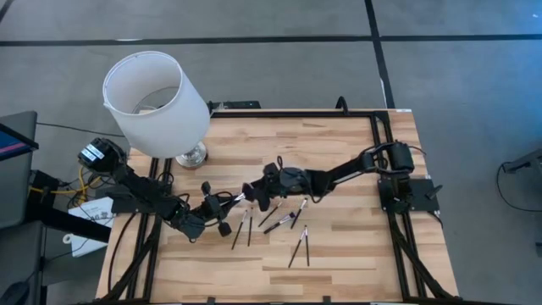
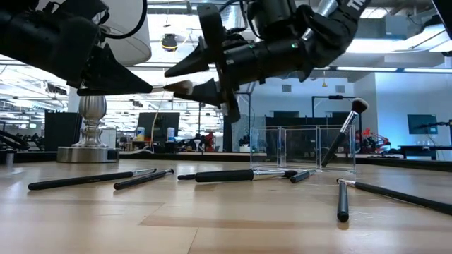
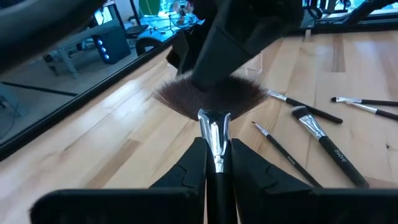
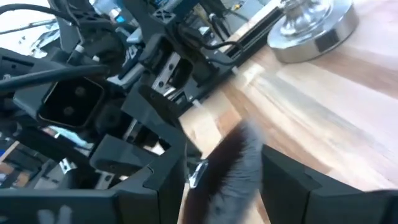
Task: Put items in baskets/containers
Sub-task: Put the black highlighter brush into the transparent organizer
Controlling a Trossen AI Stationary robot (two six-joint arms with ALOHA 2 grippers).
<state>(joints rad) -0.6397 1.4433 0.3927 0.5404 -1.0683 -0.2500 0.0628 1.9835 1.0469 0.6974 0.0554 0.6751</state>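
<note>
My left gripper [image 3: 217, 149] is shut on a fan-headed makeup brush [image 3: 211, 96] and holds it in the air over the table's middle left [image 1: 222, 210]. My right gripper [image 4: 224, 180] is open. Its two fingers stand on either side of that brush's dark bristle head [image 4: 233, 158], one above and one below it in the low view [image 2: 176, 82]. Several thin black-handled brushes [image 1: 275, 219] lie flat on the wood. A clear plastic tray [image 2: 304, 148] stands behind them, and one fluffy-headed brush [image 2: 346, 127] leans in it against its wall. My left gripper pinches the fan brush between its two fingers at the silver ferrule [image 3: 217, 134], just behind the bristles. The fingers lie along the brush and come about level from the table's left. The brush is lifted clear, roughly level, its bristle head pointing at my right gripper. My right gripper has the bristle head between its open fingers [image 4: 168, 180]; whether they touch it I cannot tell.
A lamp with a big white shade [image 1: 157, 102] and a silver base [image 1: 193, 154] stands at the far left. Loose brushes [image 1: 298, 246] are scattered toward the near edge below both grippers. Bare wood lies at the table's right and near left.
</note>
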